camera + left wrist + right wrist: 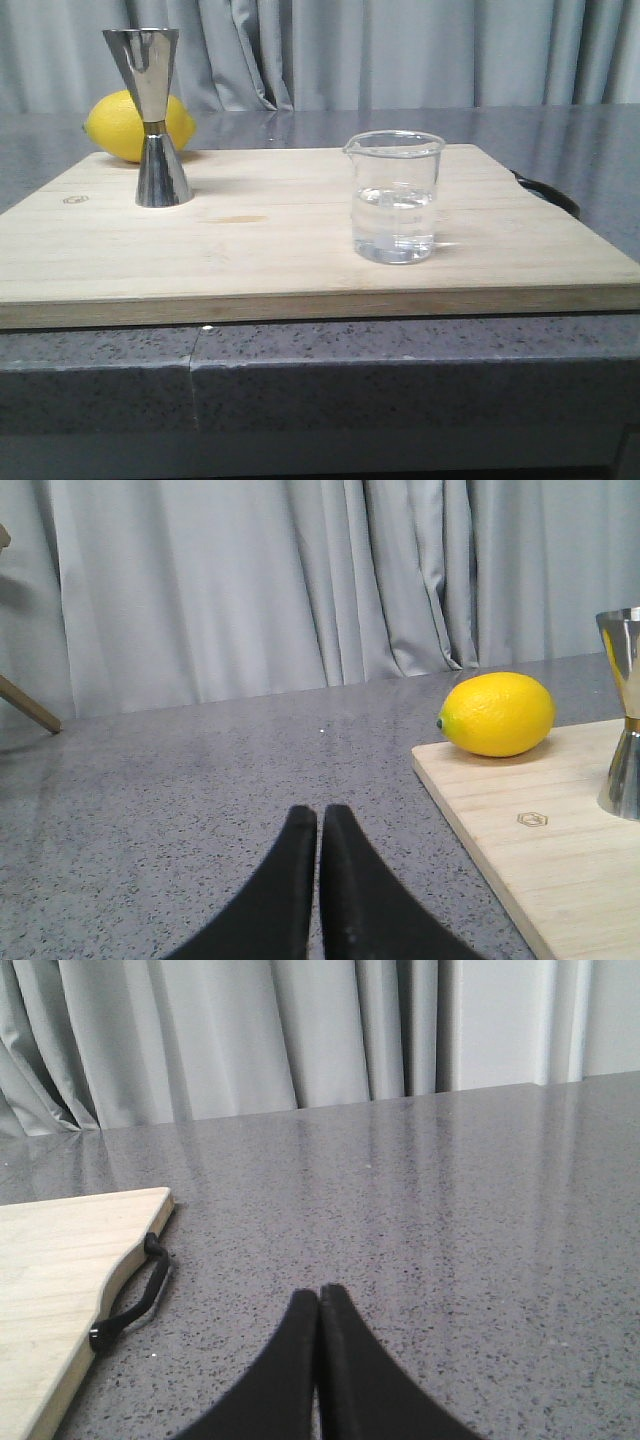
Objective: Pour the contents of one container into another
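A clear glass beaker (394, 197) with white marks stands upright on the right half of the wooden board (270, 250), about half full of clear liquid, its lip pointing left. The steel hourglass jigger (155, 117) stands upright at the board's back left; its edge also shows in the left wrist view, jigger (625, 720). My left gripper (320, 816) is shut and empty over the grey counter, left of the board. My right gripper (319, 1298) is shut and empty over the counter, right of the board. Neither gripper appears in the front view.
A yellow lemon (135, 126) lies behind the jigger at the board's back left corner, lemon (498, 714). A black strap handle (135, 1300) hangs off the board's right edge. Grey speckled counter (450, 1210) surrounds the board; grey curtains hang behind.
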